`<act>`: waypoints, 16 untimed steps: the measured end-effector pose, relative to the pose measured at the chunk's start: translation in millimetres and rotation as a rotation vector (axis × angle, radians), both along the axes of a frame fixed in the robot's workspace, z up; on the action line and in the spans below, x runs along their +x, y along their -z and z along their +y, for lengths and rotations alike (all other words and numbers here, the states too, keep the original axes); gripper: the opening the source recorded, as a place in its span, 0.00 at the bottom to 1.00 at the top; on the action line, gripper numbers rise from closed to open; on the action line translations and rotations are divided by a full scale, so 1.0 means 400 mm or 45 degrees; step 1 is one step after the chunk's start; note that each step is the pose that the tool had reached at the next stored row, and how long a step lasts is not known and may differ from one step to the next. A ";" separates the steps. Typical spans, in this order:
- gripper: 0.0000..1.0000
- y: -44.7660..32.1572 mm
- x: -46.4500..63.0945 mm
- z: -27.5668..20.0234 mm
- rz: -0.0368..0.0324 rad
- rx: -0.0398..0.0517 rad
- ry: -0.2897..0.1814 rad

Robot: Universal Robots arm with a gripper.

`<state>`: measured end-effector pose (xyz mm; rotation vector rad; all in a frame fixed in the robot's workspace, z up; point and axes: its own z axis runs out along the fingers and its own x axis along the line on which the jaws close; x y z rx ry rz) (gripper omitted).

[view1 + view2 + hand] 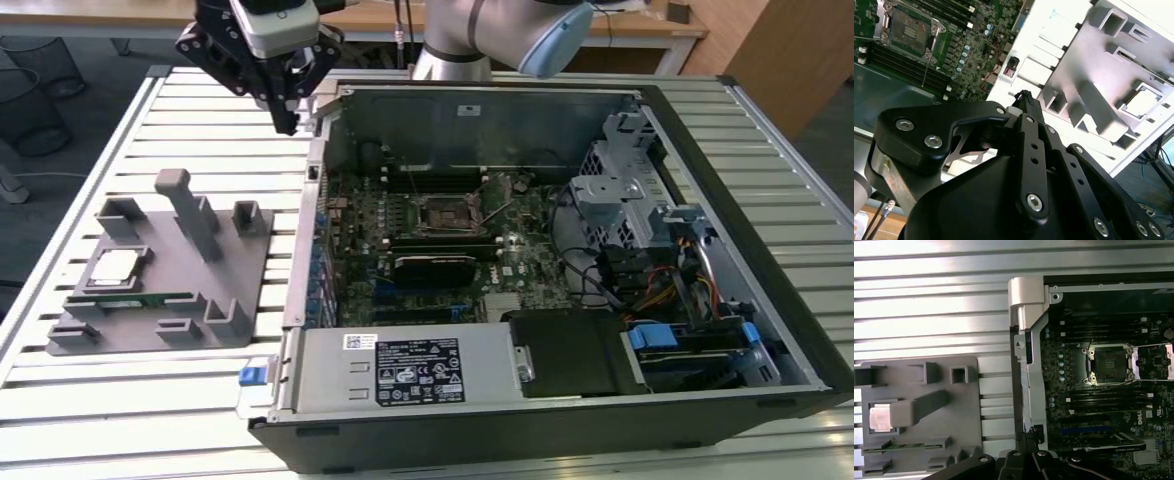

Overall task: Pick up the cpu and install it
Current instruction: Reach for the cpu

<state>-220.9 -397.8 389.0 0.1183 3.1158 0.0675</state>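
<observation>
On the fixture [160,272], the cpu [114,267] lies untouched.

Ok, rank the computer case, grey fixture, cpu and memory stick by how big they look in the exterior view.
1. computer case, largest by far.
2. grey fixture.
3. cpu and memory stick: no clear order. The stick is longer but far thinner, and the cpu is squarer.

Glare bleaches the slatted surface [929,270] in both wrist views and the grey fixture only in the second. In the exterior view the case interior [467,220], at the fixture's three o'clock, lies shadowed
</observation>
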 end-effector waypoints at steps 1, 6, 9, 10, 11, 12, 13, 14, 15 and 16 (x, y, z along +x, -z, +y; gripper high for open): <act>0.10 0.000 -0.002 0.000 0.0000 0.000 0.000; 0.10 0.001 -0.011 0.000 0.0001 0.000 0.000; 0.10 0.001 -0.016 0.000 0.0001 0.000 0.000; 0.10 0.001 -0.018 0.000 0.0002 0.000 0.000; 0.10 0.001 -0.020 0.000 0.0001 0.000 0.000; 0.10 0.001 -0.021 0.000 0.0002 0.000 0.000; 0.10 0.001 -0.023 0.000 0.0002 0.000 0.000; 0.10 0.001 -0.025 0.000 0.0002 0.000 0.000; 0.10 0.001 -0.027 0.000 0.0002 0.000 0.000; 0.10 0.001 -0.029 0.000 0.0001 0.000 0.000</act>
